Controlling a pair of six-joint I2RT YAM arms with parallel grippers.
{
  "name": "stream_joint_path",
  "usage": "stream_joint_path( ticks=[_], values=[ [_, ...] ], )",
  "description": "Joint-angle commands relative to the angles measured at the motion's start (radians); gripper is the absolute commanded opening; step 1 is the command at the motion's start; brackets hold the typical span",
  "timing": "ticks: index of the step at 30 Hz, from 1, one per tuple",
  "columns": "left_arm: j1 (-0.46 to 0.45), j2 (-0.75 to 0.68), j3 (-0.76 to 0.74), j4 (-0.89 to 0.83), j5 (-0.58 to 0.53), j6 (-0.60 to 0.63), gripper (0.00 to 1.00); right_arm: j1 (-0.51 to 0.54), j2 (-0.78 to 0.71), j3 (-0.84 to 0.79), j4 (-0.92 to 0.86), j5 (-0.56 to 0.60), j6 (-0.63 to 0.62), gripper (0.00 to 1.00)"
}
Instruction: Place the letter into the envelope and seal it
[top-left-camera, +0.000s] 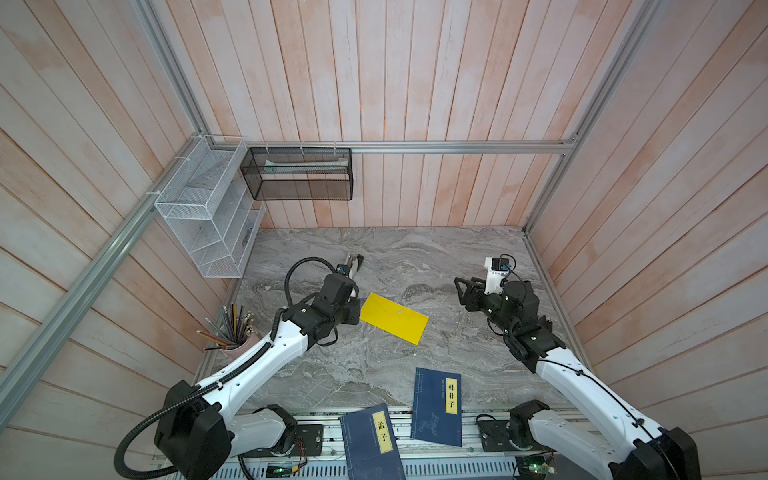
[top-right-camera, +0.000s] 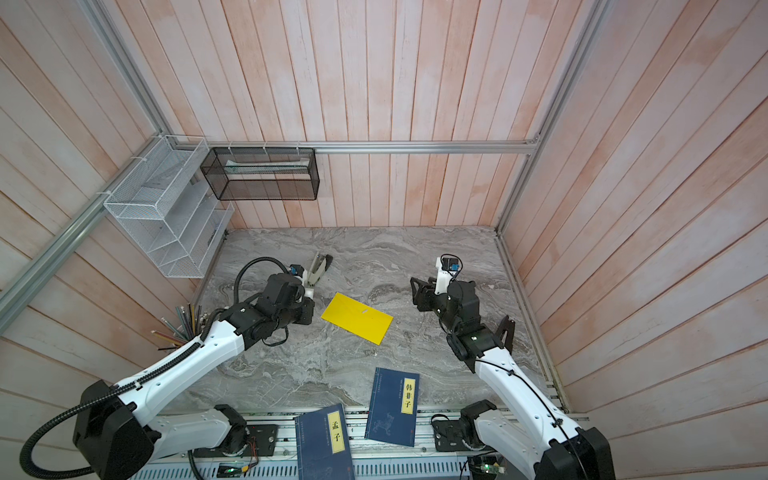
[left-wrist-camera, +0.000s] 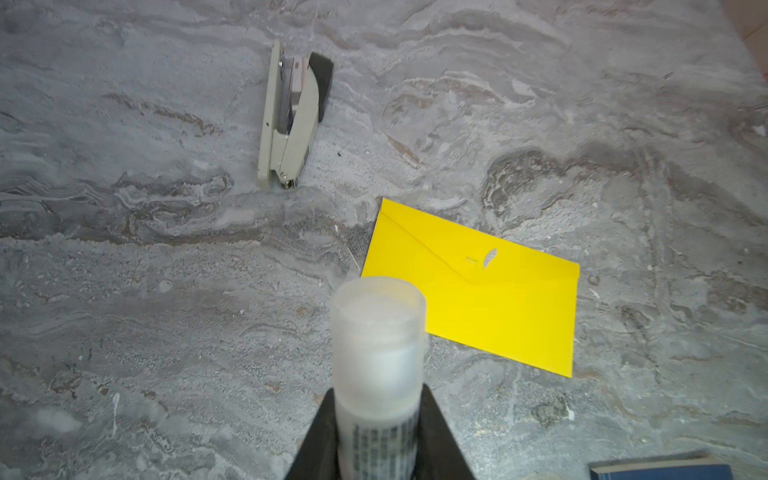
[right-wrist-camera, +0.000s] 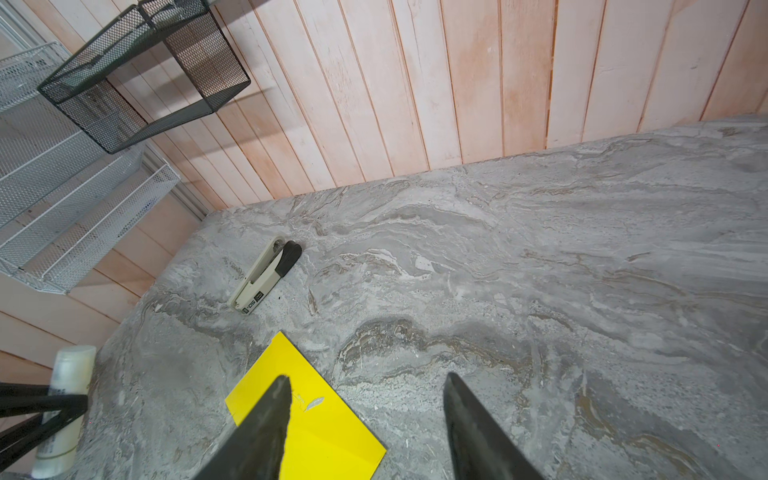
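The yellow envelope (top-left-camera: 394, 318) (top-right-camera: 357, 318) lies flat on the marble table with its flap folded down (left-wrist-camera: 478, 291). The letter is out of view. My left gripper (left-wrist-camera: 379, 392) is shut on a translucent glue stick (left-wrist-camera: 378, 332), held just to the left of the envelope's near corner. It also shows in the right wrist view, where the glue stick (right-wrist-camera: 68, 399) sits between the black fingers. My right gripper (top-left-camera: 459, 291) (right-wrist-camera: 368, 376) stands open and empty above the table, to the right of the envelope (right-wrist-camera: 307, 411).
A beige stapler (left-wrist-camera: 291, 120) (right-wrist-camera: 266, 274) lies behind the envelope. Two dark blue books (top-left-camera: 438, 405) (top-left-camera: 372, 442) rest at the table's front edge. A cup of pencils (top-left-camera: 232, 332) stands at the left. White (top-left-camera: 208, 212) and black (top-left-camera: 297, 174) mesh baskets hang on the walls.
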Motion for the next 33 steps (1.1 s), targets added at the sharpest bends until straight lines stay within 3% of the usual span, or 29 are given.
stream_joint_path(
  ticks=[1,33],
  values=[
    [0.031,0.029,0.002,-0.018,0.035,-0.035,0.00,-0.012,-0.031,-0.007,-0.009,0.021,-0.027,0.59],
    [0.105,0.367,-0.037,0.053,0.022,0.010,0.00,-0.034,-0.060,-0.015,-0.055,0.014,-0.048,0.60]
  ],
)
